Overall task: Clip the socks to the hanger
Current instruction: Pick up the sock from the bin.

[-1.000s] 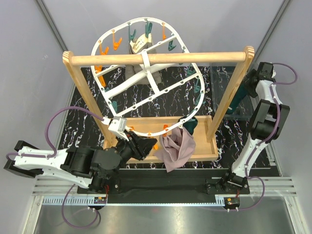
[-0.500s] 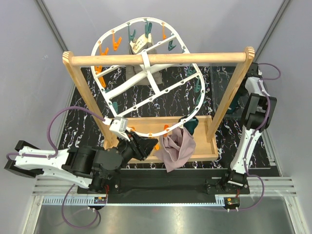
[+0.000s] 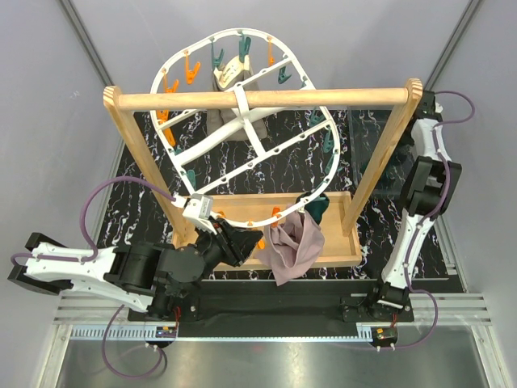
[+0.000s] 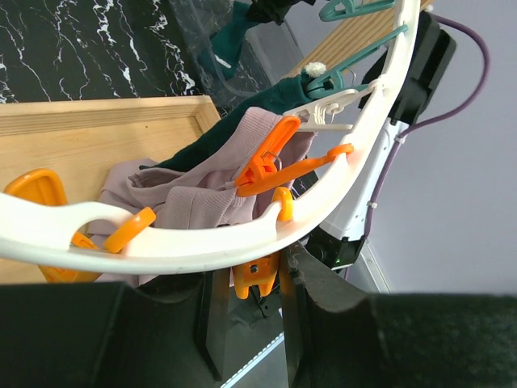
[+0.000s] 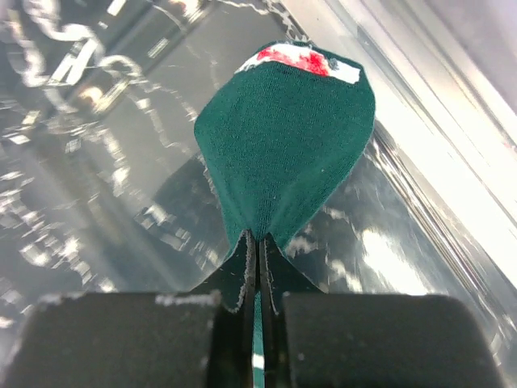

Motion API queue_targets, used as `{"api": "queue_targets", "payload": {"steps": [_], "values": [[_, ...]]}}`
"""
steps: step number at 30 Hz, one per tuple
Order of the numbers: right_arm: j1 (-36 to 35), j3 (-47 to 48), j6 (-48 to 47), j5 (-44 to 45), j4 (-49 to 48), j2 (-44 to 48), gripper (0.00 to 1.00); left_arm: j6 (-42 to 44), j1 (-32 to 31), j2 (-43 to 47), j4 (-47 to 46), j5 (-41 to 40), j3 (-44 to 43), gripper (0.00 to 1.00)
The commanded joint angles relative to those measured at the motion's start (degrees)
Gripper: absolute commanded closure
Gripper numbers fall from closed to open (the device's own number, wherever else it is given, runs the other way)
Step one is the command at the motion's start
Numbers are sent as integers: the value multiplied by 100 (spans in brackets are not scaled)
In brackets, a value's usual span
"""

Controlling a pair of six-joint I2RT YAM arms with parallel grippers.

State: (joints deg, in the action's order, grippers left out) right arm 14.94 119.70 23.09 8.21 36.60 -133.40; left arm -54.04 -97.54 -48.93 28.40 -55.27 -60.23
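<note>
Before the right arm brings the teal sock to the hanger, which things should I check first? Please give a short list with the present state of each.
1. right gripper holds the teal sock: ok, jaws shut on a fold.
2. Sock free of the clear bin: cannot tell.
3. left gripper on the orange clip under the hanger rim: ok, the clip sits between the fingers.
4. That clip's mouth open: cannot tell, hidden.
5. Teal sock near that clip: not ok, it is over the bin at the far right.
6. pink sock clipped: ok, a second orange clip bites it.
</note>
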Motion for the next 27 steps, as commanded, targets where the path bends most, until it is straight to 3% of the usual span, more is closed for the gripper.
{"api": "queue_targets", "payload": {"steps": [1,8,16,23,27], "values": [[9,-113,99,-73,-56,1331,100,-89,-20,-65,51,209,29,100],[9,-1193,-103,-609,-294,3020,100,-45,-20,-3,-1,209,55,100],[9,-2056,-296,-1706,-610,5745,100,-98,-20,32,-106,200,169,100],[9,-959,-191,-3104,-505,6441,100,-124,-20,-135,-89,200,108,100],[9,262,-296,-3763,284,6283,100,-247,-20,-117,-54,183,151,100]]}}
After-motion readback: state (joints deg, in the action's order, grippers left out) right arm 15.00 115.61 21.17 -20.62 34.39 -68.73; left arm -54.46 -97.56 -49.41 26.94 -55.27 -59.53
